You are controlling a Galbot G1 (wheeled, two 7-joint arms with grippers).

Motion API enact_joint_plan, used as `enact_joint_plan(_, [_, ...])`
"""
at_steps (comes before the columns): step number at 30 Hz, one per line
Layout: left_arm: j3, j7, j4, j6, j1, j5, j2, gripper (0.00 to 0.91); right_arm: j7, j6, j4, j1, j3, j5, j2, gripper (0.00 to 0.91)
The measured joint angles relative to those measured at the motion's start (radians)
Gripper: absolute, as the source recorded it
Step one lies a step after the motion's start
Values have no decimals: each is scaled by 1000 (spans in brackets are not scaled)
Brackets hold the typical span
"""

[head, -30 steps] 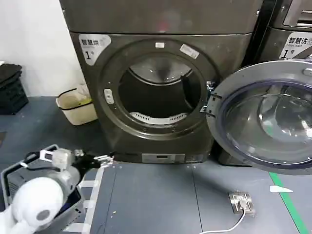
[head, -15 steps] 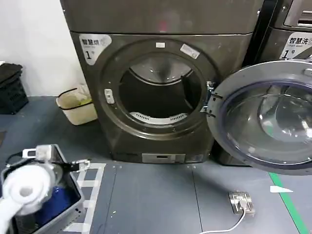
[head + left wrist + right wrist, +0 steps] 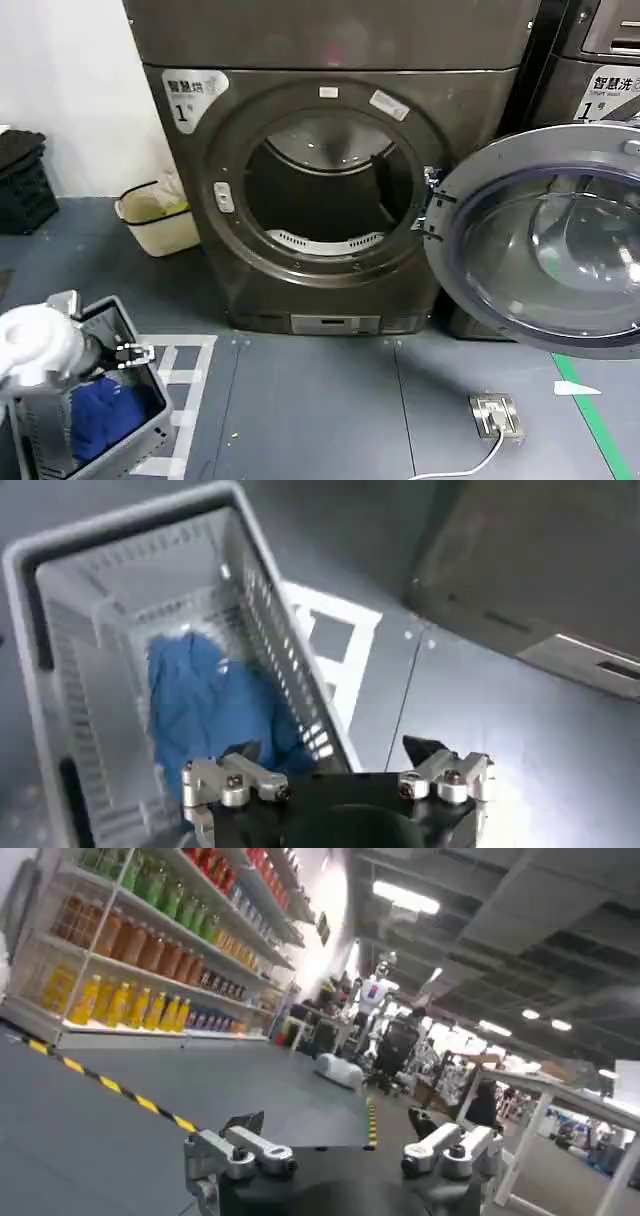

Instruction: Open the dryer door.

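The dark grey dryer [image 3: 330, 40] stands in the middle of the head view. Its round glass door [image 3: 545, 240] hangs swung wide to the right on its hinge [image 3: 430, 205], and the drum opening [image 3: 325, 185] is bare. My left gripper [image 3: 135, 352] hovers low at the left, well away from the dryer, above the edge of a grey laundry basket [image 3: 150, 430]. In the left wrist view this gripper [image 3: 335, 750] is open and holds nothing. My right gripper [image 3: 335, 1123] is open too, empty, and faces out into the room.
Blue cloth [image 3: 210, 705] lies in the basket [image 3: 260, 610]. A beige bin [image 3: 155, 215] and a black crate [image 3: 20, 180] sit left of the dryer. On the floor lie a metal plate with a cable [image 3: 496, 415] and white tape squares [image 3: 190, 365]. A second machine [image 3: 590, 70] stands behind the door.
My left arm has drawn back to the left, away from the dryer's base, and its gripper now hangs over the basket. The door has stayed swung wide.
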Motion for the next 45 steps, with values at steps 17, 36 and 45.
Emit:
enact_joint_plan(17, [8, -35, 112, 0, -12, -109, 12, 907, -20, 52, -18, 2, 2, 28, 2, 907])
enact_joint_plan(36, [5, -39, 140, 1, -13, -126, 17, 907, -16, 58, -47, 0, 18, 32, 3, 907])
enact_joint_plan(45, [-2, -45, 174, 1, -16, -140, 17, 907, -16, 78, -68, 1, 37, 41, 4, 907])
